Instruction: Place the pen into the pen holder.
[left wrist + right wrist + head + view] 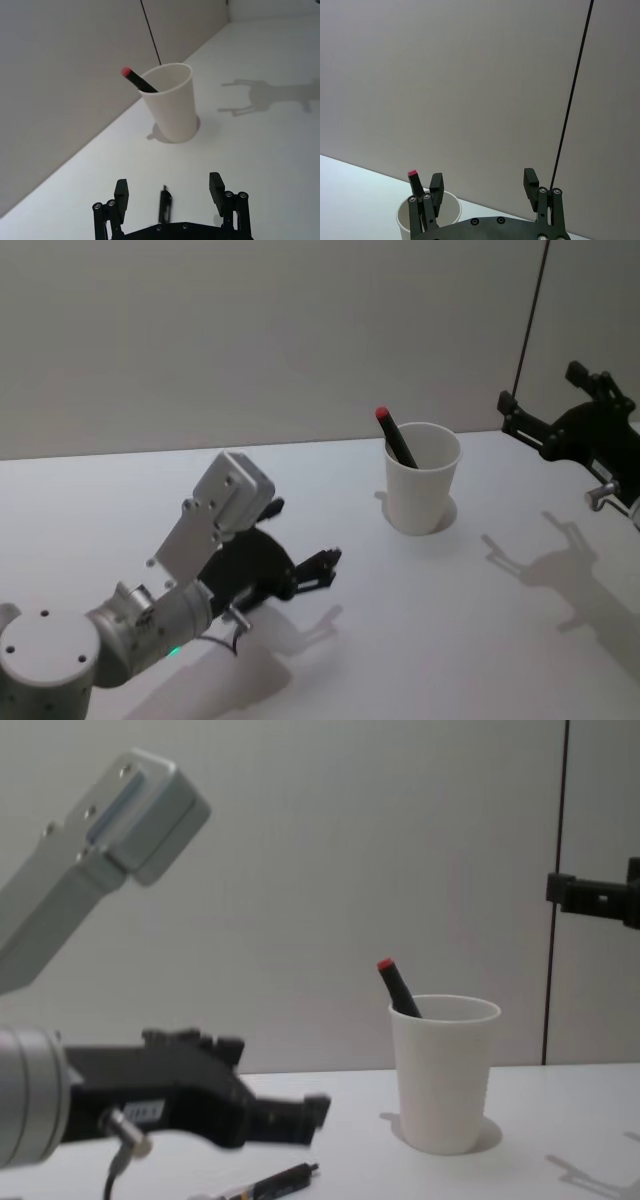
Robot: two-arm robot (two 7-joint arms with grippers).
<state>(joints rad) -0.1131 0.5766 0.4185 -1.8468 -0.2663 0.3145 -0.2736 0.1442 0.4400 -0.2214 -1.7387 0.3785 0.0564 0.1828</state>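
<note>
The pen holder [423,478] is a white paper cup standing upright at the middle right of the table. A black pen with a red end [395,437] leans inside it, its red tip above the rim; the left wrist view has the cup [171,103] and that pen [137,80] ahead. My left gripper [325,565] hovers low over the table, left of and nearer than the cup, open and empty [169,185]. A second dark pen [275,1184] lies on the table just under it, seen between the fingers [165,204]. My right gripper [540,390] is raised right of the cup, open [483,177].
The white table [480,620] meets a plain grey wall close behind the cup. A thin black line [533,310] runs up the wall at the right. Bare tabletop stretches between my left gripper and the cup.
</note>
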